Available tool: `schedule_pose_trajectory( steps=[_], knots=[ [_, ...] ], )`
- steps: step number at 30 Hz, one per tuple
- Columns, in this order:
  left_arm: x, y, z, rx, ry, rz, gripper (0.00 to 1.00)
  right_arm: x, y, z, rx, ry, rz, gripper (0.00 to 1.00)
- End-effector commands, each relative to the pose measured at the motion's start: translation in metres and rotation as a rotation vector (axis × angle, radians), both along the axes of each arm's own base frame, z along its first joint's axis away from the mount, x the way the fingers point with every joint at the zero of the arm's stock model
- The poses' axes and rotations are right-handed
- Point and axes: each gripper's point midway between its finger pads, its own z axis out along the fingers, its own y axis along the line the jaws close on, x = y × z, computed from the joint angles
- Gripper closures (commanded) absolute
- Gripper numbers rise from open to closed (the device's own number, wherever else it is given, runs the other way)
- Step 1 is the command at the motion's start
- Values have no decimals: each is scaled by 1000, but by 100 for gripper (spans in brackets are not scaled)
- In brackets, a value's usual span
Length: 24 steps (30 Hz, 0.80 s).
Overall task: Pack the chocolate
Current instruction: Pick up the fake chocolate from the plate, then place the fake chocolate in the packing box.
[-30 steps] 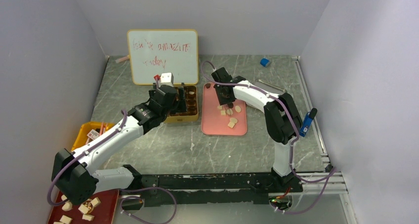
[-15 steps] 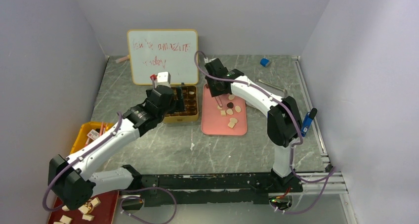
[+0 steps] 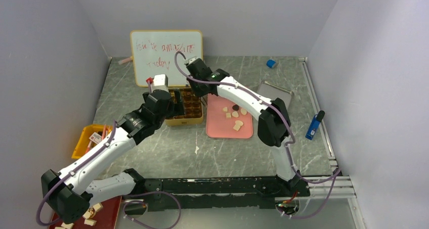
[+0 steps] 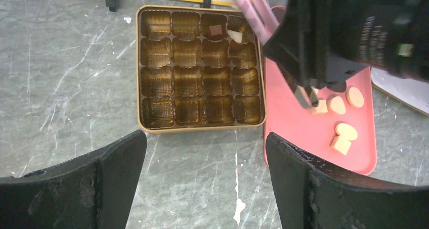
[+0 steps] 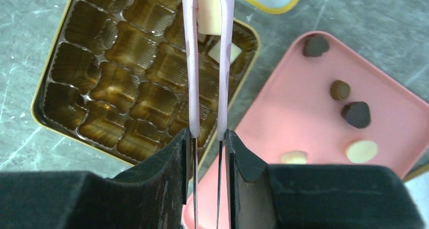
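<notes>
My right gripper (image 5: 207, 138) is shut on pink tongs (image 5: 188, 62), whose tips pinch a pale piece of chocolate (image 5: 209, 14) above the far right corner of the gold box (image 5: 38, 95). That corner holds a brown piece (image 4: 215, 31) and a pale piece (image 4: 234, 35); the other cells are bare. Several dark (image 5: 356, 113) and tan (image 4: 346, 131) chocolates lie on the pink tray (image 5: 303, 112) to the right of the box. My left gripper (image 4: 206, 153) hangs open over bare table just in front of the box, with nothing between its fingers.
A whiteboard (image 3: 166, 57) leans behind the box. A yellow bin (image 3: 83, 140) and a red tray (image 3: 109, 211) with beige chunks sit at the near left. A metal plate (image 3: 275, 92), a blue cap (image 3: 271, 63) and a blue tool (image 3: 313, 125) lie to the right.
My right arm has swung left from the pink tray to over the gold box, tongs still gripped. My left arm has drawn back slightly from the box.
</notes>
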Motion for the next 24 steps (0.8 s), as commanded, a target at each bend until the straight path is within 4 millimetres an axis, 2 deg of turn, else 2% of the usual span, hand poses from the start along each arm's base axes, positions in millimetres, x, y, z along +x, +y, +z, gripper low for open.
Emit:
schedule_pose_trajectory(
  steps=[1, 12, 24],
  knots=[
    [-3, 10, 8, -3, -23, 34, 8, 2, 24, 11, 20, -24, 51, 98],
    [-8, 14, 6, -8, -20, 36, 8, 0, 60, -2, 30, -14, 110, 98],
    [-8, 14, 4, -7, -16, 38, 8, -9, 76, -13, 18, 1, 148, 98]
  ],
)
